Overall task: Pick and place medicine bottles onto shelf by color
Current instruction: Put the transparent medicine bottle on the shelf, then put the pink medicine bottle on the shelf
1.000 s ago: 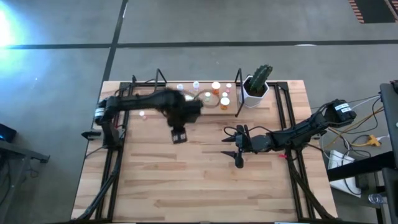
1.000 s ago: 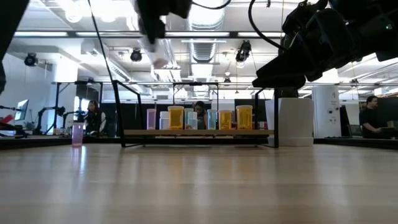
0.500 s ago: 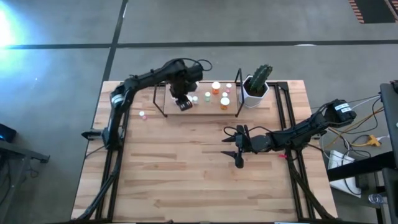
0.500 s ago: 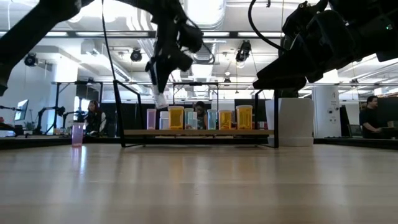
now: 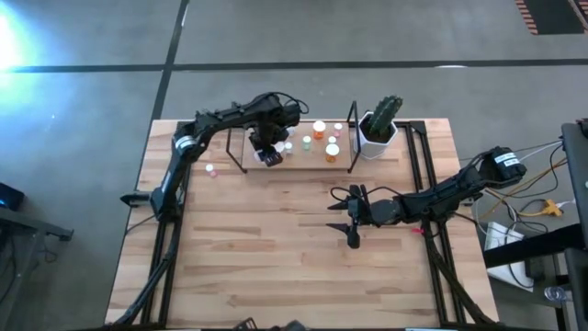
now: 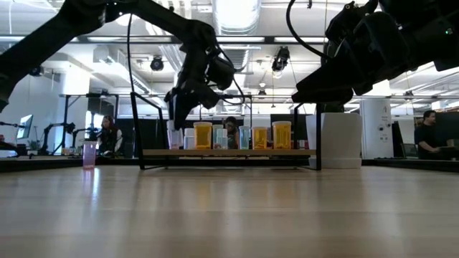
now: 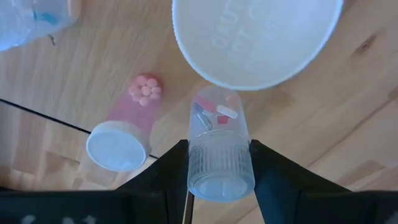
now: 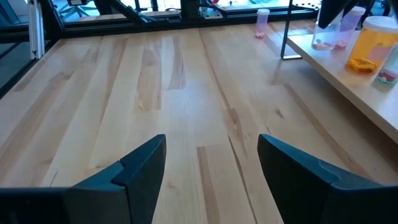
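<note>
Clear small bottle (image 7: pixel 220 149) with a pale ribbed cap, pink and white pills inside, clamped between the 2 fingers (image 7: pixel 158 177) of the left pincer (image 5: pixel 268 154), over the left part of the shelf (image 5: pixel 303 158). Directly beneath in the left wrist view: a pink bottle (image 7: pixel 127 127) with white cap standing on the light-wood board, a larger white cap (image 7: pixel 255 37) close by. Along the shelf toward the right: orange bottles (image 6: pixel 203 135), pale ones between, white caps up. 1 lone pink bottle (image 5: pixel 210 169) on the bench (image 5: pixel 276 257), left of the shelf. White pot with cactus (image 5: pixel 378 127) just right of the shelf. Right pincer (image 5: pixel 352 221) released, fingers spread, low over mid-bench, well apart from the shelf.
</note>
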Robot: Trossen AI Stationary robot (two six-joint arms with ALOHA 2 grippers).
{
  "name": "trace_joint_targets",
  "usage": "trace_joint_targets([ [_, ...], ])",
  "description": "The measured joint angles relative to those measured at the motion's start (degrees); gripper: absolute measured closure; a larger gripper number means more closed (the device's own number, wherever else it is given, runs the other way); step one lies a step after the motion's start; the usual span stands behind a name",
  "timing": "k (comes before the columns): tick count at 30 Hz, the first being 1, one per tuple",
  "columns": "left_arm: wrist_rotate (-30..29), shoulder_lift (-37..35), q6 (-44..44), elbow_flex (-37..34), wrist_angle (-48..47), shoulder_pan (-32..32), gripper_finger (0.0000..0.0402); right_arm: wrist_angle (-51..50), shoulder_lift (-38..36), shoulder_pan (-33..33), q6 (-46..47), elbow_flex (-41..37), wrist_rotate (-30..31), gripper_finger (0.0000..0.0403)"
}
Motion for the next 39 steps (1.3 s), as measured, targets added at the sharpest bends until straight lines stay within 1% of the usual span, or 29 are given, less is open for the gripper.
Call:
trace_joint_targets([
  [4,-0.1,0.6,0.0,0.0,0.0,0.0,0.0270,0.0,0.0,0.0,0.0,0.0,0.0,0.0158],
  [17,-3.0,0.7,0.0,-0.7,0.6,0.0,0.0265,0.0,0.0,0.0,0.0,0.0,0.0,0.0158],
  [21,-3.1,0.7,0.0,-1.5,1.1,0.2,0.0246,0.0,0.0,0.0,0.0,0.0,0.0,0.0158],
  [32,-4.4,0.7,0.2,-1.7,2.5,1.3,0.0177,0.0,0.0,0.0,-0.1,0.0,0.0,0.0158],
  [39,-4.3,0.7,0.3,-0.6,2.4,1.4,0.0162,0.0,0.0,0.0,-0.2,0.0,0.0,0.0158],
])
